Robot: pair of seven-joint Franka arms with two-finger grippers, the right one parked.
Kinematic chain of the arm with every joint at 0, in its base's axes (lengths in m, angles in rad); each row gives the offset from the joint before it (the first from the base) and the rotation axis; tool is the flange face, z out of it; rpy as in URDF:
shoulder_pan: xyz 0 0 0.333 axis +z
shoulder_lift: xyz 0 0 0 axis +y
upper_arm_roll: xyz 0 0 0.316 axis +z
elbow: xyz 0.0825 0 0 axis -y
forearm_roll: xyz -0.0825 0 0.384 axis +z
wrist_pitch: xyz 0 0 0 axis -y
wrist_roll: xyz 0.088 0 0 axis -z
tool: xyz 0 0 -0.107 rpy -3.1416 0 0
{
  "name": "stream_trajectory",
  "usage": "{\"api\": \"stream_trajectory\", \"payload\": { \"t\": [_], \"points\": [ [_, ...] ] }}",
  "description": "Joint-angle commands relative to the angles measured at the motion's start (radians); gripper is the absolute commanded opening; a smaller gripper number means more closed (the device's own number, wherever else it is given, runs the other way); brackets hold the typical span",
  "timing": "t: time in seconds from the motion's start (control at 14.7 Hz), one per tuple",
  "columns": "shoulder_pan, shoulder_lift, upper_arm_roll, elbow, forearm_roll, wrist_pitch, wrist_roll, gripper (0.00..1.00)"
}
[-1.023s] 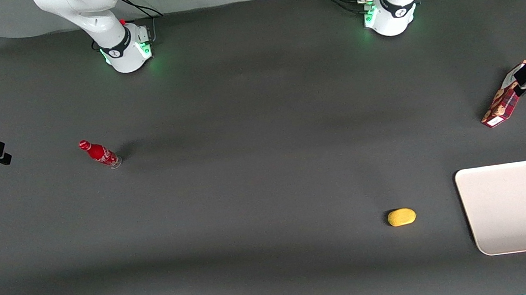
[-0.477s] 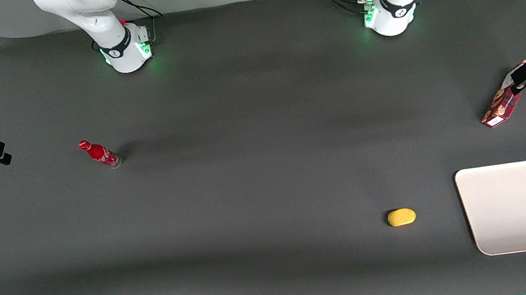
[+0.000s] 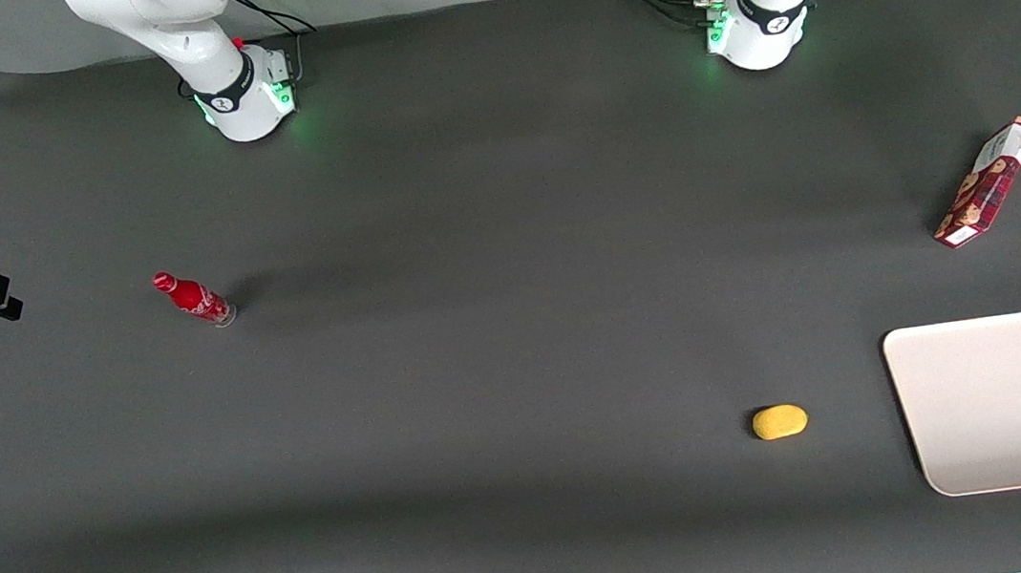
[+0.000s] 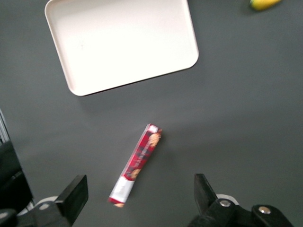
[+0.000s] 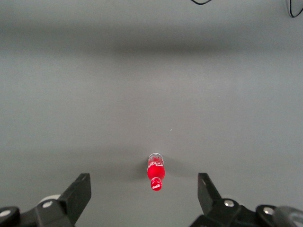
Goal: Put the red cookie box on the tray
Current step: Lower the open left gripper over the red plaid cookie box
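On the dark grey desk [image 3: 517, 343], toward the working arm's end, the tray [image 3: 1014, 402] lies flat and bare, close to the front camera. Farther from that camera, well apart from the tray, the red cookie box [image 3: 987, 182] lies on the desk with its white label end pointing away from the camera and its long side set at a slant to the tray's edges. Seen from the wrist, the same box [image 4: 136, 164] rests alone on the mat, the tray [image 4: 120, 42] some way off.

Above the box hangs the gripper [image 4: 139, 201], out of the front camera's sight, facing straight down at the desk from high up. Its jaws stand released, spread wide, with the box's label end showing between them and nothing held.

Near the tray, a small yellow lump [image 3: 780, 421] sits on the desk. Toward the parked arm's end, a red soda bottle [image 3: 194, 299] stands by itself.
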Motion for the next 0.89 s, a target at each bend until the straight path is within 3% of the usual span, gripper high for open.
{"api": "stream_trajectory", "payload": {
  "t": [0.0,0.27,0.55,0.82],
  "points": [
    [-0.009,-0.012,0.118,-0.146,0.01,0.13,0.193,1.0],
    [-0.008,0.01,0.131,-0.29,0.062,0.269,0.339,1.0],
    [-0.015,0.051,0.178,-0.452,0.062,0.513,0.511,1.0],
    [-0.014,0.096,0.21,-0.521,0.059,0.587,0.566,1.0]
  ]
}}
